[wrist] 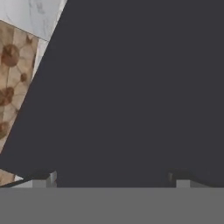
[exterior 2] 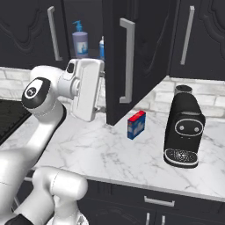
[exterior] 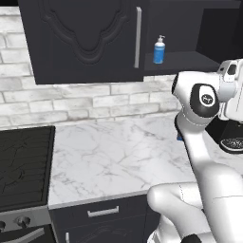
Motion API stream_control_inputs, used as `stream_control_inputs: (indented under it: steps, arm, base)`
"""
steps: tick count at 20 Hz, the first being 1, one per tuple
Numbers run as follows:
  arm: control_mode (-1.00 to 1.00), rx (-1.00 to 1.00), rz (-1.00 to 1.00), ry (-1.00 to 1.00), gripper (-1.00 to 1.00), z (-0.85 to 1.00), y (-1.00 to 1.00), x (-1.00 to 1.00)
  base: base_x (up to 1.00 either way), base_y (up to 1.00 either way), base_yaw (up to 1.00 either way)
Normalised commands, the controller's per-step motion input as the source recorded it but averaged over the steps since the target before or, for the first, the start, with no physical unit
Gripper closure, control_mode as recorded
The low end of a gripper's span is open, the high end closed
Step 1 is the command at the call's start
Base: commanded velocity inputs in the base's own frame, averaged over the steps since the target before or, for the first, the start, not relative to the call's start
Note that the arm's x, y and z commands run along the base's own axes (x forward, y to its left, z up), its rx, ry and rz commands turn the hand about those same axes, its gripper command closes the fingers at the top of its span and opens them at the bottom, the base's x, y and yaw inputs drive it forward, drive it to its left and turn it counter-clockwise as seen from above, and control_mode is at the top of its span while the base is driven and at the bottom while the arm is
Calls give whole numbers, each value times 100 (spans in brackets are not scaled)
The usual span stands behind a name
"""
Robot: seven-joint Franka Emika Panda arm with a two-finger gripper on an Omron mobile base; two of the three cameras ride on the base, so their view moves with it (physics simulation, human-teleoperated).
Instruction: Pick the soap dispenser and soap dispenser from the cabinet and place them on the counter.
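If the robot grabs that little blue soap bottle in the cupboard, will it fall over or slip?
The small blue soap dispenser stands upright on the cabinet shelf. It looks tall and narrow, so a sideways nudge would probably tip it. Its rounded body looks smooth and may slip between the fingers. It is likely stiff plastic and fairly light, though how full it is can't be told.

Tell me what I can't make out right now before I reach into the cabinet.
- Small blue soap dispenser: mostly behind the open cabinet door in the right base view.
- Purple soap dispenser: its base is hidden by the arm.
- Cabinet interior: cut off by the arm in the left base view.
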Motion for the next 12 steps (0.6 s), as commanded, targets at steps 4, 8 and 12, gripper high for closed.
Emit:
stream_control_inputs:
  steps: [4, 8, 12]
  arm:
    - [-100, -1, -11, 2, -100, -6, -36, -4]
    - [-100, -1, -10, 2, -100, -7, -38, -4]
    - [-100, -2, -5, 0, -100, -6, -32, -5]
  base:
    - [0, 0, 0]
    - [0, 0, 0]
    - [0, 0, 0]
